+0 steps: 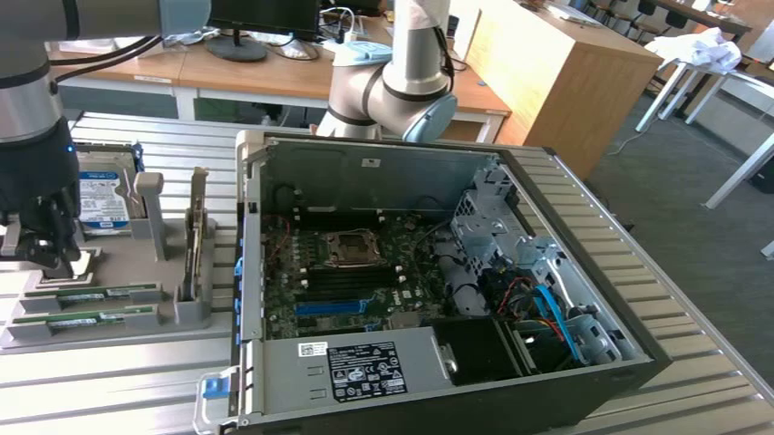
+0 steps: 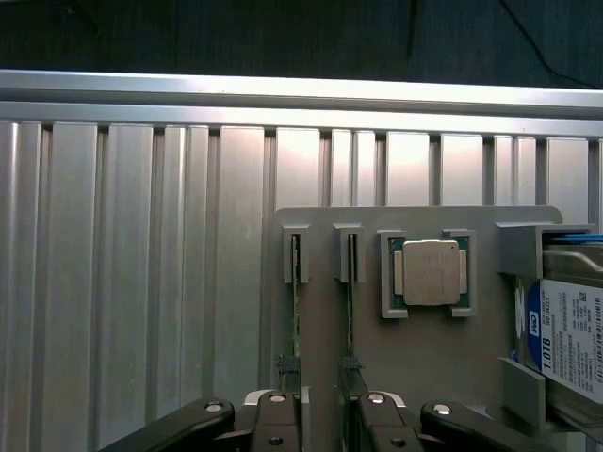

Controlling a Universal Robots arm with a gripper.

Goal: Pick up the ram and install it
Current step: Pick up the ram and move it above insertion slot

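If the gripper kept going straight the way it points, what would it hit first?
Most likely the two green sticks, slotted edge-on in the grey tray, just ahead of the open gripper; depth is unclear.

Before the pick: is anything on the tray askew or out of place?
Nothing stands out. The ram stick and its neighbour stand straight in their slots; the processor lies square in its pocket.

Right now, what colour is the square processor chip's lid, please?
Silver-grey chip lid, best in the wrist view.
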